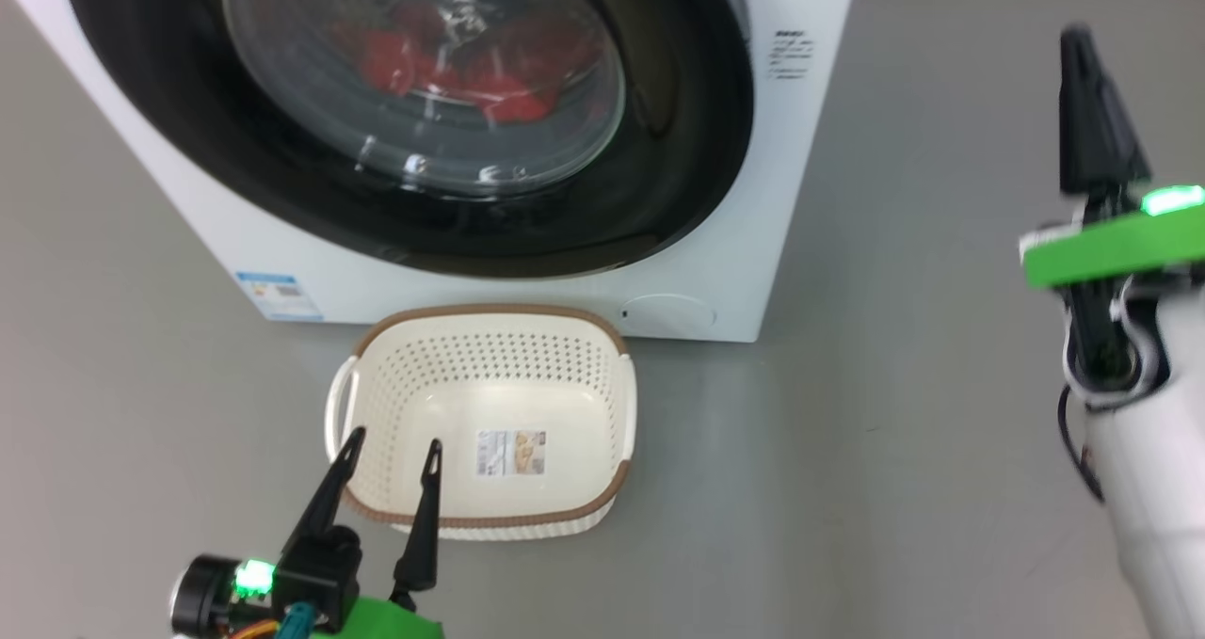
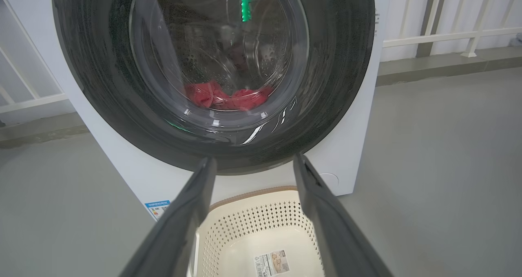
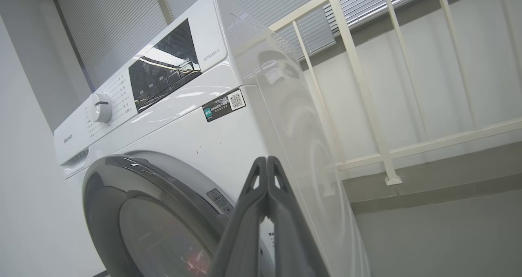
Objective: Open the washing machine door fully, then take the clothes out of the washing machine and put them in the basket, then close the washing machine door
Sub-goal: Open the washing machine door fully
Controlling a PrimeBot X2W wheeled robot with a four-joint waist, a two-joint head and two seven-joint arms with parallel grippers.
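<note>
The white washing machine (image 1: pixel 527 291) stands ahead with its black-rimmed round door (image 1: pixel 678 178) closed. Red clothes (image 1: pixel 471 70) lie in the drum behind the glass, and the left wrist view shows the clothes (image 2: pixel 228 98) low in the drum. The cream basket (image 1: pixel 490 413) sits on the floor in front of the machine, with just a sticker on its bottom. My left gripper (image 1: pixel 393 443) is open, its fingers over the basket's near left rim. My right gripper (image 1: pixel 1078 37) is shut and empty, raised in the air to the right of the machine (image 3: pixel 228 138), pointing at its front right corner.
Grey floor (image 1: pixel 894 432) spreads around the machine and basket. A white railing (image 3: pixel 367 105) and a raised ledge (image 3: pixel 440 175) run behind and to the right of the machine. A blue label (image 1: pixel 278 295) marks the machine's lower left front.
</note>
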